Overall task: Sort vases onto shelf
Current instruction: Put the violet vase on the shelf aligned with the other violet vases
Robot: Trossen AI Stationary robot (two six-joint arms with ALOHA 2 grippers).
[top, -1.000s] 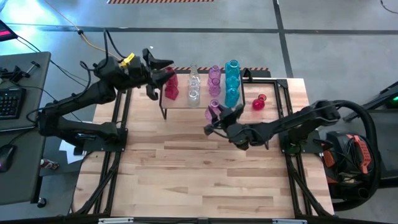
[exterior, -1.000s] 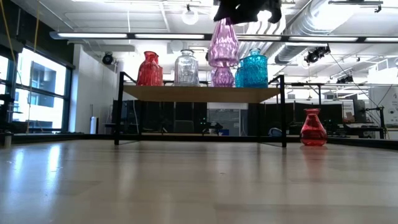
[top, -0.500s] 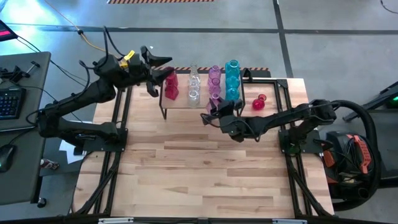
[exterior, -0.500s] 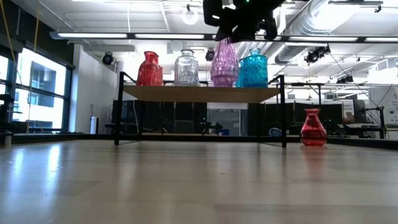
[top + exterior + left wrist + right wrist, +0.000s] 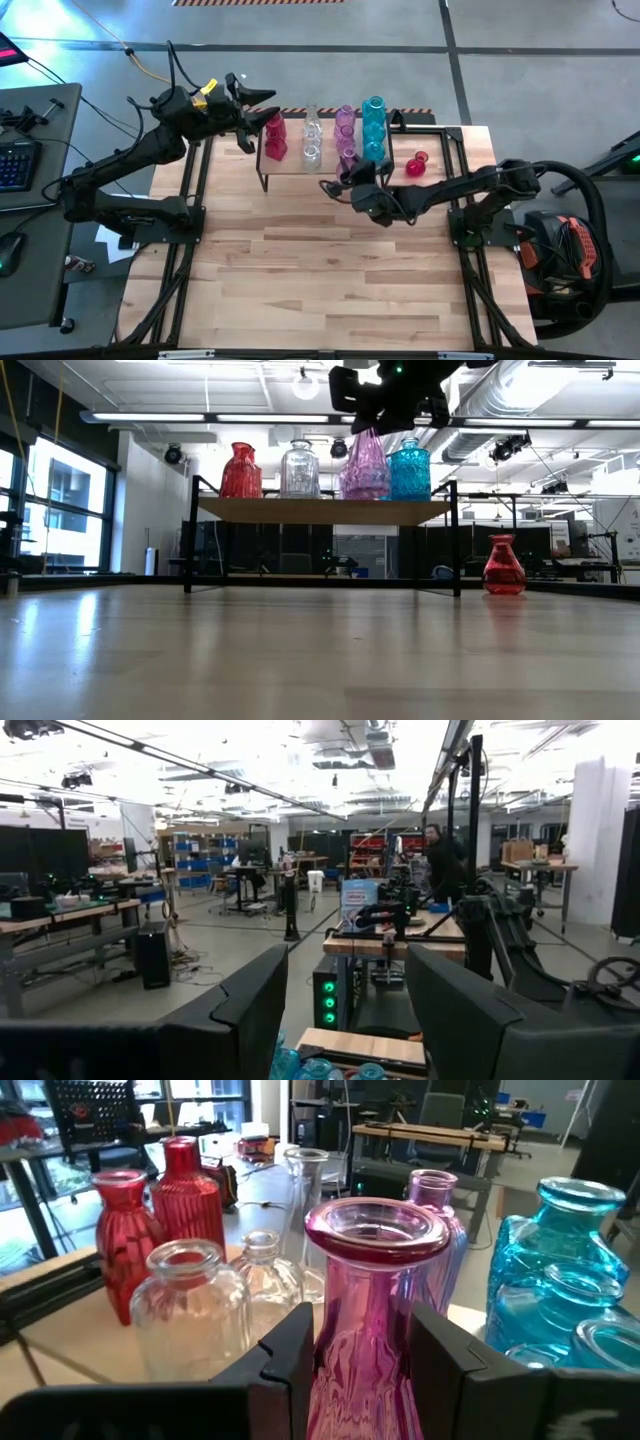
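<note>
Right tool (image 5: 365, 1345) grips a pink vase (image 5: 372, 1320) at the shelf (image 5: 322, 510).
Left tool (image 5: 252, 118) open, empty, beside red vases (image 5: 274, 138).

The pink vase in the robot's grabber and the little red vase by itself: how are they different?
The pink vase is pink-purple, gripped by the right end effector at the shelf. The red vase is red and stands alone on the table beside the shelf, untouched. Both are see-through with narrow necks.
</note>
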